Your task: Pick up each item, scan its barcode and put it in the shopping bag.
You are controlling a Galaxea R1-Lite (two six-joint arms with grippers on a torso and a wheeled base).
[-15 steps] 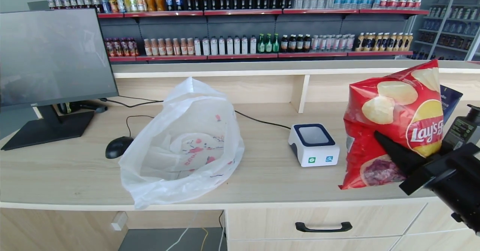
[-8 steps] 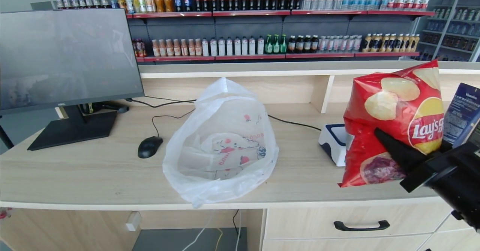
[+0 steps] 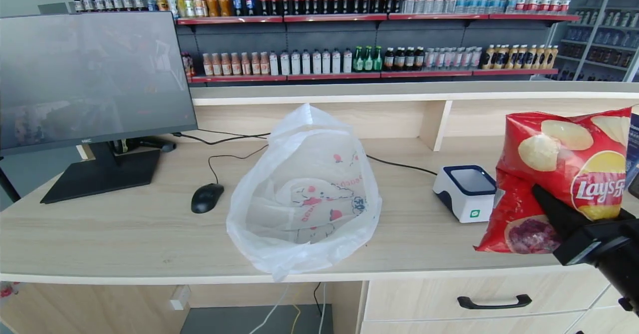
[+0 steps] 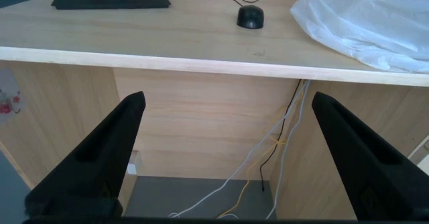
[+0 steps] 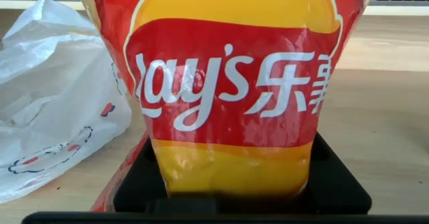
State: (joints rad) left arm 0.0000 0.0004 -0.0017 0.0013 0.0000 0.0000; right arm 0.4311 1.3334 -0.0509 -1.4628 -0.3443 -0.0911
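A red bag of potato chips (image 3: 554, 164) hangs upright over the right end of the counter, just right of the white barcode scanner (image 3: 467, 191). My right gripper (image 3: 555, 205) is shut on the bag's lower half, and one black finger lies across its front. In the right wrist view the chip bag (image 5: 228, 96) stands between the jaws of the right gripper (image 5: 234, 190). The white plastic shopping bag (image 3: 304, 194) sits open at the middle of the counter. My left gripper (image 4: 224, 157) is open and holds nothing, low in front of the counter's front edge.
A monitor (image 3: 90, 74) stands at the counter's left, with a black mouse (image 3: 207, 197) and cables beside it. A raised shelf ledge (image 3: 399, 97) runs along the back. A blue box (image 3: 633, 142) shows at the right edge behind the chips. Drawers (image 3: 494, 301) lie below.
The head camera has turned, so the whole scene sits further right. Against the scanner, the chip bag in my right gripper has come down lower. The left arm's motion cannot be judged.
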